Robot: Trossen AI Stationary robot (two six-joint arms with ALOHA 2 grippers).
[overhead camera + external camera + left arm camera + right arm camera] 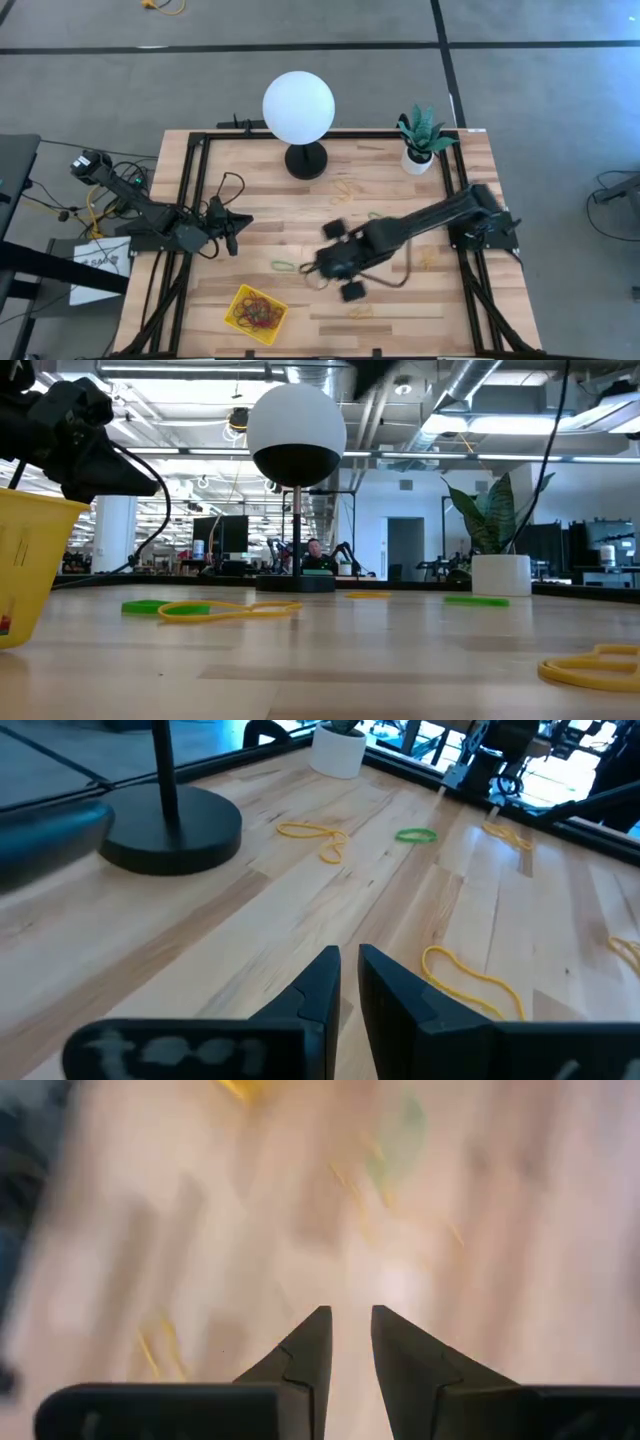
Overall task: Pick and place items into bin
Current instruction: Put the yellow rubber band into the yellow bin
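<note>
**Right arm out over the middle of the counter, left arm parked at the left edge**

The wooden counter (400,205) is framed by black rails along its sides and back, and most of its boards lie bare, with the widest open stretch across the front right. The globe lamp (298,108) stands on its black base at the back centre, and the white plant pot (417,160) sits just beside the back right corner.

The right arm reaches from the right rail across to the middle, its right end effector (312,268) high over the boards near a green band (284,266). In its wrist view the fingers (306,1350) stand slightly apart with nothing between them, released; everything past them is blurred and hard to make out.

The left arm waits at the left edge, its left end effector (233,240) over the boards; the fingertips (322,982) are nearly together and empty.

The yellow bin (256,313) sits near the front edge, left of centre, tilted to the boards' lines, holding a tangle of red and yellowish rubber bands (257,311). In the low view only its wall shows, cut off at the picture's edge.

Loose bands lie scattered: a yellow pair (345,190) near the lamp base, one (430,260) by the right rail, one (360,312) near the front.
</note>
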